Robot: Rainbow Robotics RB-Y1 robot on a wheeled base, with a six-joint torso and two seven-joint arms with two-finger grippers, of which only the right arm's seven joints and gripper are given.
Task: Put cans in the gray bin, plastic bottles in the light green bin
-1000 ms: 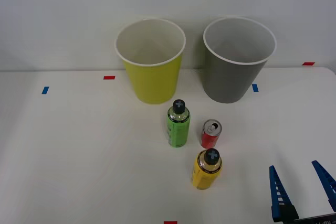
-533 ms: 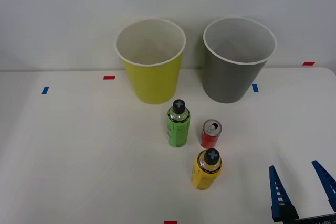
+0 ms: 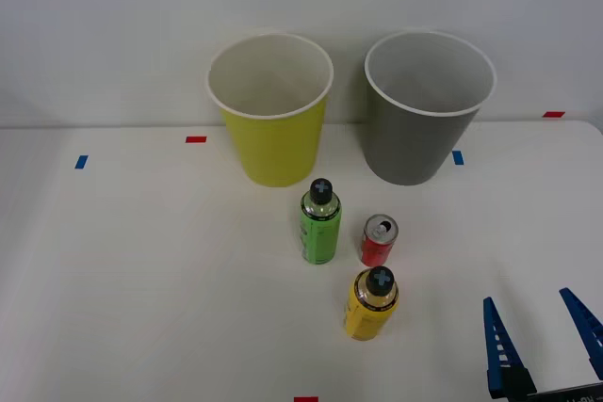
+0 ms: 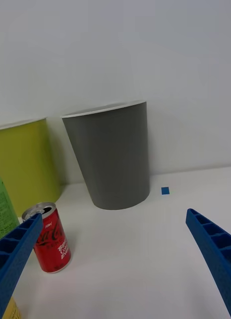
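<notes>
Our blue ribbed pincer (image 3: 542, 341) waits wide apart above the white worktop (image 3: 141, 270), lined up toward the small red metal can (image 3: 379, 240), bound for the dark gray tapered bin (image 3: 415, 134).

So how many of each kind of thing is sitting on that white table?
Bins: 2, the yellow-green cup-shaped bin and the dark gray cup-shaped bin.
Plastic bottles with black caps: 2, one bright green, one yellow.
Metal cans: 1, the red can.
Total: 5.
</notes>
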